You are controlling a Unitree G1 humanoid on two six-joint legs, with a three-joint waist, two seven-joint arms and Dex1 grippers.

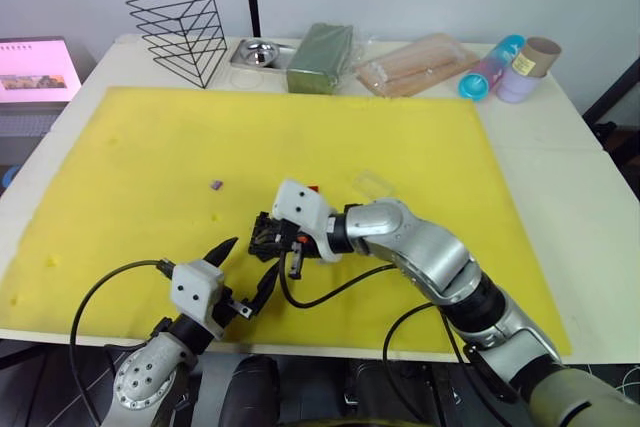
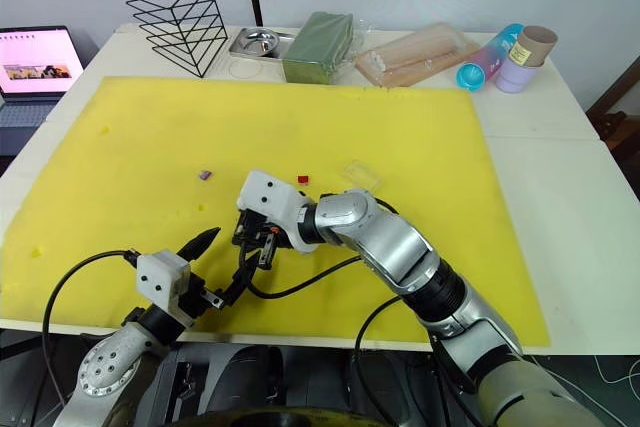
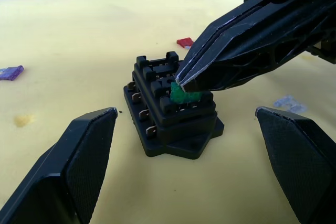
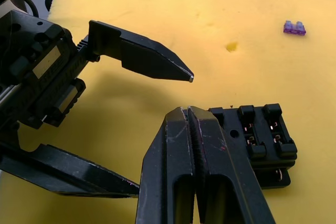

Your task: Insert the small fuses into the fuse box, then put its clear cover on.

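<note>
Pinching the green fuse (image 3: 185,94) over the fuse box (image 3: 173,111), mid-frame on the yellow mat (image 1: 300,147), the right hand (image 3: 184,83) could tip it crooked or shove the unanchored box. The left hand (image 1: 243,277) gapes empty, lower left.

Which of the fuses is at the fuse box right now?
The green fuse, pinched in the right gripper on the fuse box. The purple, red and pale grey ones lie loose on the yellow mat.
</note>
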